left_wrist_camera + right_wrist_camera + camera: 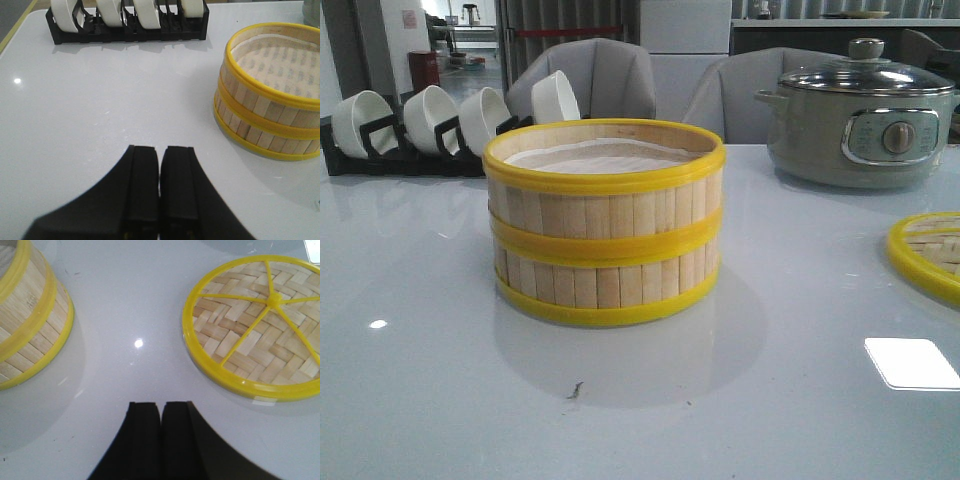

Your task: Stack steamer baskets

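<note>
Two steamer baskets [605, 225] stand stacked one on the other in the middle of the white table, pale slats between yellow bands, a white liner in the top one. The stack also shows in the left wrist view [270, 107] and at the edge of the right wrist view [27, 315]. My left gripper [161, 150] is shut and empty over bare table, well apart from the stack. My right gripper [161, 407] is shut and empty too, between the stack and a flat woven lid [257, 325] with a yellow rim and spokes. Neither gripper appears in the front view.
A grey-green electric pot [865, 125] with a glass lid stands at the back right. A black rack of white bowls [430, 125] lines the back left, seen also in the left wrist view [125, 22]. The woven lid [930, 250] lies at the right edge. Chairs stand behind the table.
</note>
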`<action>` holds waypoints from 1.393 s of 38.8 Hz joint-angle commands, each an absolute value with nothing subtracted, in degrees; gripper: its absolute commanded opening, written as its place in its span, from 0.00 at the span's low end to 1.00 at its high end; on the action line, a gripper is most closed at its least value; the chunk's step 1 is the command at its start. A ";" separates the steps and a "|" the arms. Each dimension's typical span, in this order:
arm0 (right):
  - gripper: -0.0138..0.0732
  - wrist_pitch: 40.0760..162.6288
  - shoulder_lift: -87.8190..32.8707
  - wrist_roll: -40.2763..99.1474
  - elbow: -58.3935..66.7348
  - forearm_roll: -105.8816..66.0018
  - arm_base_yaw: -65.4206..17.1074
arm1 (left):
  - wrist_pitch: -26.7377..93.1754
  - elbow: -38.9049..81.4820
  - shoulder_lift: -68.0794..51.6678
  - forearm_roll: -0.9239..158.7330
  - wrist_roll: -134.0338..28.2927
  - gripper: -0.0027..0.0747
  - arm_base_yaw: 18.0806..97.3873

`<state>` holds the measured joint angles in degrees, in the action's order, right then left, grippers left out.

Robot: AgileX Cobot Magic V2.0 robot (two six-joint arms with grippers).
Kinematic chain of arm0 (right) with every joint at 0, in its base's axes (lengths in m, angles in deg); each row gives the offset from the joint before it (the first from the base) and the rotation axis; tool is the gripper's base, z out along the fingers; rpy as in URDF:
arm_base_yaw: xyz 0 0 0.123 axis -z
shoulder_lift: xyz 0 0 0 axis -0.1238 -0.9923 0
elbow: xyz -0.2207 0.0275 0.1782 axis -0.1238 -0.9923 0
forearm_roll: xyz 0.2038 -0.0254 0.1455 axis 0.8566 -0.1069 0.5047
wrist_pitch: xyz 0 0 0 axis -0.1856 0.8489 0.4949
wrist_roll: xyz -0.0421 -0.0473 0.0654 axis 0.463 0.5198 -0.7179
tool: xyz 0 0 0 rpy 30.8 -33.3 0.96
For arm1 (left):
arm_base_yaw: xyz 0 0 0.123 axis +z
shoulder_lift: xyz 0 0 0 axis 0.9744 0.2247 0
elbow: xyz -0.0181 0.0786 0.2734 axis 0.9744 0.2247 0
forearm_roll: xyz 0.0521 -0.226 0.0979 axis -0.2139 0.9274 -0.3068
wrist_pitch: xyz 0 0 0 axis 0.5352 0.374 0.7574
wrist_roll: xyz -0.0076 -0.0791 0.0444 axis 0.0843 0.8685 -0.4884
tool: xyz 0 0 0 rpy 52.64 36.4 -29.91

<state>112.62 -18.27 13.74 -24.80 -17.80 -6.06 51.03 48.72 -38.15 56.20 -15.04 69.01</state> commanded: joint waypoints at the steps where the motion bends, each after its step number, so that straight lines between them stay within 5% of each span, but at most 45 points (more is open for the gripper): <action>1: 0.22 109.47 -17.98 14.07 -22.84 -16.67 -6.09 | 46.10 47.02 -37.92 56.54 -14.54 0.15 68.93; 7: 0.26 110.21 -17.98 14.12 -22.84 -16.73 -6.09 | 46.10 47.02 -37.92 56.54 -14.54 0.15 68.93; 14: 0.58 111.12 -17.98 14.17 -22.84 -16.73 -6.09 | 46.10 47.02 -37.92 56.54 -14.54 0.15 68.93; 24: 0.49 112.27 -23.64 14.29 -20.21 -23.56 -6.09 | 46.10 47.02 -37.92 56.54 -14.54 0.15 68.93; 54: 0.49 123.57 -66.45 14.19 19.25 -26.53 3.82 | 46.10 47.02 -37.92 56.54 -14.54 0.15 68.93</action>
